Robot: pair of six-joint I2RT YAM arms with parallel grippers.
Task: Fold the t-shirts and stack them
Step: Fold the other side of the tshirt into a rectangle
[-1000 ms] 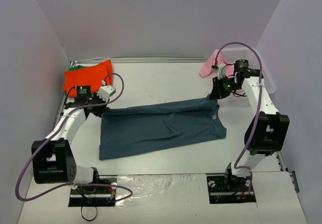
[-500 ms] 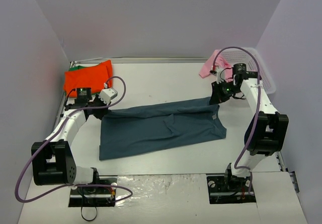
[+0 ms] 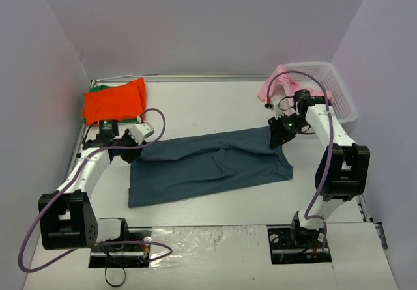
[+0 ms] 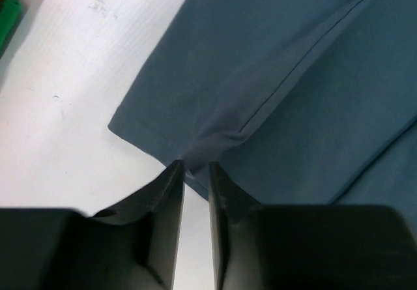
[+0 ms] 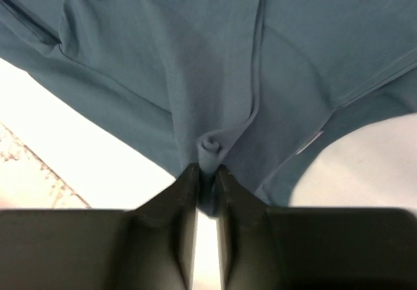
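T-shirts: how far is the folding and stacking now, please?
Done: the orange-red t-shirt lies folded on the green t-shirt, far left. In hand: the slate-blue t-shirt, apparently folded once lengthwise; the right end effector pinches its far edge, the left end effector is slightly open there. Left: finishing and stacking it, then the pink t-shirt, crumpled at the basket.

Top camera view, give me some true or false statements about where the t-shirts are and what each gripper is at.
1. The slate-blue t-shirt lies spread on the table. True.
2. The orange-red t-shirt is inside the white basket. False: it lies folded at the table's far left.
3. A pink t-shirt hangs over the basket's edge. True.
4. The right gripper has slate-blue cloth between its fingers. True.
5. The left gripper sits over the orange-red t-shirt. False: it is at the slate-blue t-shirt's edge.
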